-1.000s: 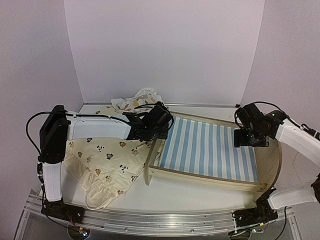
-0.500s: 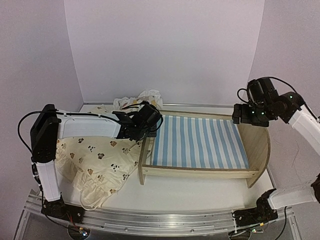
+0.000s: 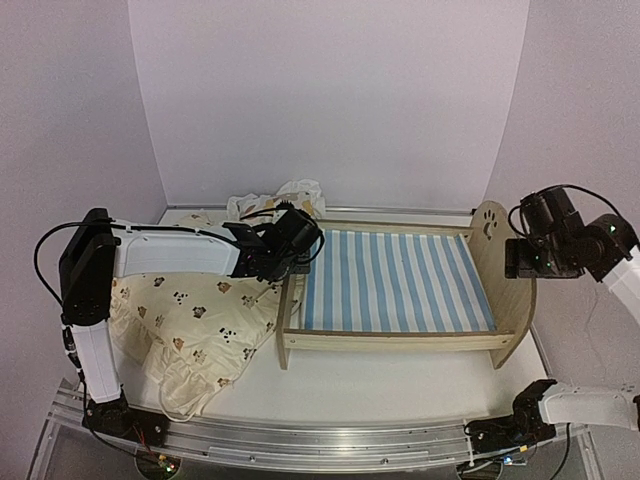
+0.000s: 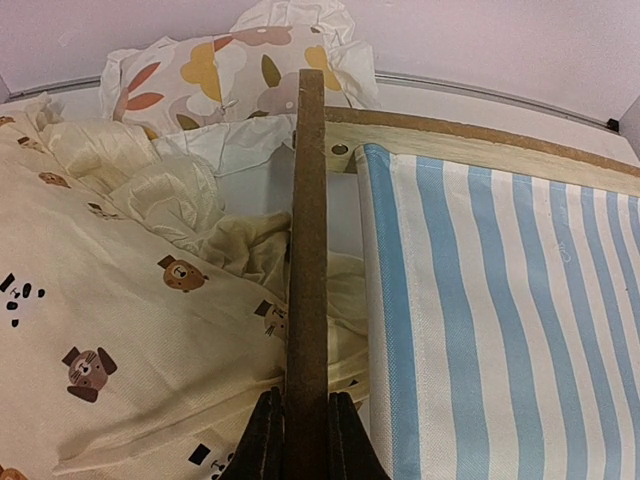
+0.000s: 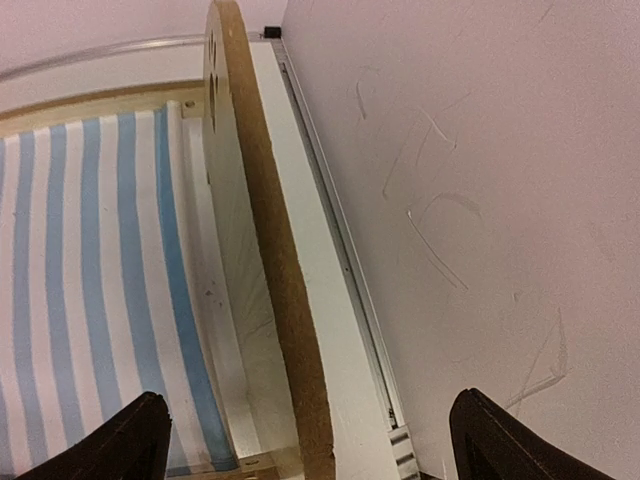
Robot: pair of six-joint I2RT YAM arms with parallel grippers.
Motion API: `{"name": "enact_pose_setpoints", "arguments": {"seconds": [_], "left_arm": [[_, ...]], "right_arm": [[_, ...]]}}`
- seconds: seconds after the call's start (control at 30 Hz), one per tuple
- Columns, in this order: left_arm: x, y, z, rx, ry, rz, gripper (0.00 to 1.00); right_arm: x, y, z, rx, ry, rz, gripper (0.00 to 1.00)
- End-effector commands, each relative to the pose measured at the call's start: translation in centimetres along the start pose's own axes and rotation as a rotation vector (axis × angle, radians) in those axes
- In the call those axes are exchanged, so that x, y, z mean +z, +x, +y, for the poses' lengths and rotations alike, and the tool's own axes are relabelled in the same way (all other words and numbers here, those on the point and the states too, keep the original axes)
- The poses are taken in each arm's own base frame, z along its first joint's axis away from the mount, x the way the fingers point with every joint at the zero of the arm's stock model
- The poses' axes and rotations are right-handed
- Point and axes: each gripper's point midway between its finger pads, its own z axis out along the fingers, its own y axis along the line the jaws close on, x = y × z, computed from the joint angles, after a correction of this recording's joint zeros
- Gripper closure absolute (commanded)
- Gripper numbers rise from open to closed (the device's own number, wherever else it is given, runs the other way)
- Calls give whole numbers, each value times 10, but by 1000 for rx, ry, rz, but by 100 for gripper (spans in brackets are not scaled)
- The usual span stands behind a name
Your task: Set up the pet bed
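The pet bed (image 3: 395, 285) stands mid-table, a plywood frame with a blue-and-white striped base (image 4: 500, 300). My left gripper (image 3: 288, 262) is shut on the top edge of its left end board (image 4: 308, 200), and both fingers (image 4: 262, 440) press the board's faces. The right end board (image 3: 497, 275) stands upright with a paw-print cutout near its top. My right gripper (image 3: 527, 262) hovers wide open just right of it. In the right wrist view the board's edge (image 5: 270, 250) runs between the spread fingertips (image 5: 135, 440) of the right gripper (image 5: 310, 445), touching neither.
A cream animal-print quilt (image 3: 190, 320) lies rumpled left of the bed under my left arm. A leaf-print pillow (image 3: 285, 195) sits behind it by the back wall. The right wall (image 5: 480, 200) and a floor rail (image 5: 340, 250) run close beside the right end board.
The bed has shifted left and squared up. Its right end board has moved with it. My right gripper rose and moved slightly right.
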Motion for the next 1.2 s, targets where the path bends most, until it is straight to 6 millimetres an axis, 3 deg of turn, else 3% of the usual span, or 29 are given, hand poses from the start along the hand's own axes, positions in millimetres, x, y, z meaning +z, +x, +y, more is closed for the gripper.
{"name": "enact_pose_setpoints", "arguments": {"seconds": [0.0,0.1,0.3,0.37,0.6,0.8,0.9,0.97,1.1,1.17], "left_arm": [[21,42,71,106,-238,116,100],[24,42,67,116,-225,118,100],[38,39,61,129,-250,113,100],[45,34,61,126,-253,113,100],[69,11,70,126,-247,97,100],[71,2,59,160,-199,87,100],[65,-1,60,183,-189,84,95],[59,-3,62,194,-182,86,83],[37,-11,66,194,-154,92,38],[24,-18,71,187,-149,82,22]], "right_arm": [[23,15,4,-72,79,50,4],[36,22,16,-100,74,77,21],[47,7,22,-89,109,16,74],[52,2,32,-84,92,15,79],[83,-20,55,-133,132,36,79],[111,-35,72,-94,98,63,79],[110,-34,72,-67,88,65,71],[106,-34,71,-46,77,57,58],[92,-38,68,-12,30,34,35],[84,-43,67,6,4,19,24]]}}
